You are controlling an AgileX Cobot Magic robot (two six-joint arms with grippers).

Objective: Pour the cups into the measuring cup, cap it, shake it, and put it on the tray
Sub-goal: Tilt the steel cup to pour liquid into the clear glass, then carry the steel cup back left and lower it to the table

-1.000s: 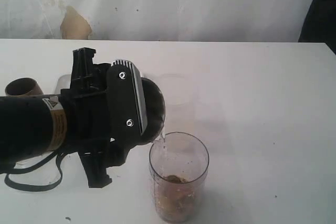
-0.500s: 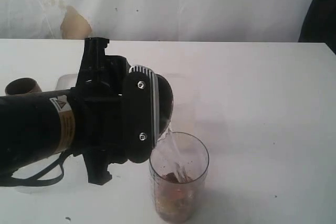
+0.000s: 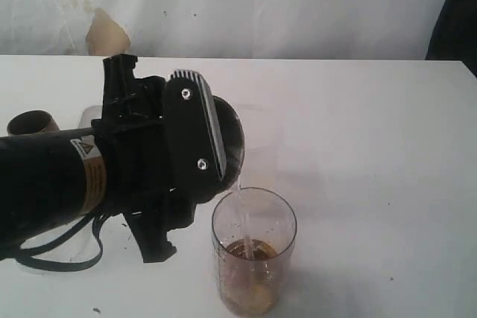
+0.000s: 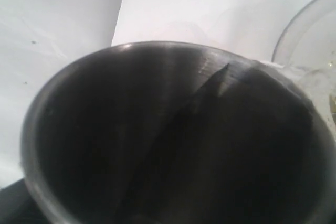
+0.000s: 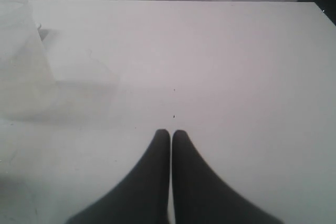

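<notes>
Left fingers [image 3: 190, 128] around tilted steel tumbler [image 4: 105, 129]; right fingers [image 5: 157, 182] pressed together

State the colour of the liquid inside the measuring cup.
The liquid is amber-brown; exterior view shows it best.

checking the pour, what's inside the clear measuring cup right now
Brownish liquid fills the lower part of the measuring cup, and a thin stream falls into it from the steel tumbler. See-through liquid shows brownish solids at the bottom.
</notes>
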